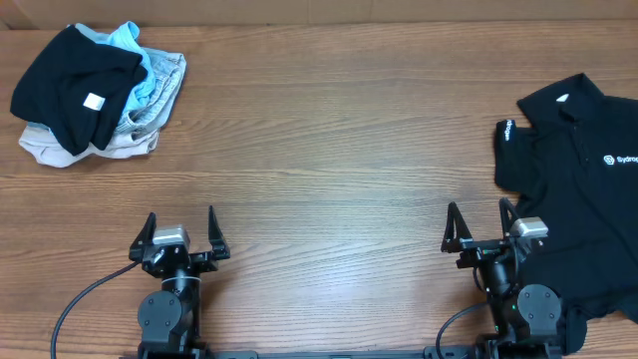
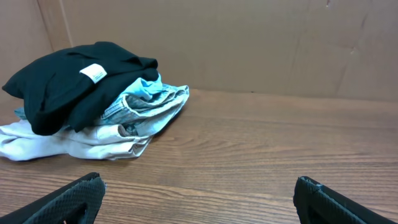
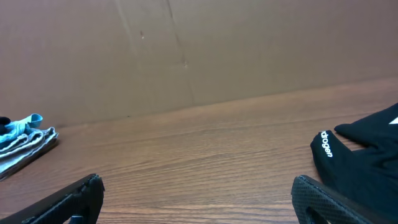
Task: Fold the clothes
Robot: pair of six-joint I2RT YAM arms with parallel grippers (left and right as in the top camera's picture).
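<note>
The table (image 1: 329, 130) is the reference for all positions. The left gripper (image 1: 180, 215) stands at the table's near edge, left of centre, with its jaws spread wide and nothing between them. It is well apart from every garment. The right gripper (image 1: 479, 207) stands at the same near edge, right of centre, with its jaws likewise spread wide and holding nothing. The clothes lie in two groups. An untidy pile (image 1: 110, 115) sits at the table's far-left corner. A plain black shirt (image 1: 60, 75) lies on top, its small white label (image 1: 94, 101) facing up. Under it are a light-blue garment (image 1: 130, 42), a grey garment (image 1: 167, 85) and, lowest, a beige garment (image 1: 55, 150). These are loosely folded. A collared black shirt (image 1: 578, 199) lies at the table's right edge, spread mostly flat, collar toward the far side, with white lettering (image 1: 623, 160) on the chest. Part of it runs out of the overhead view. Its left margin lies just beside the right gripper; contact cannot be determined. A cardboard wall (image 2: 249, 43) closes the table's far side.
</note>
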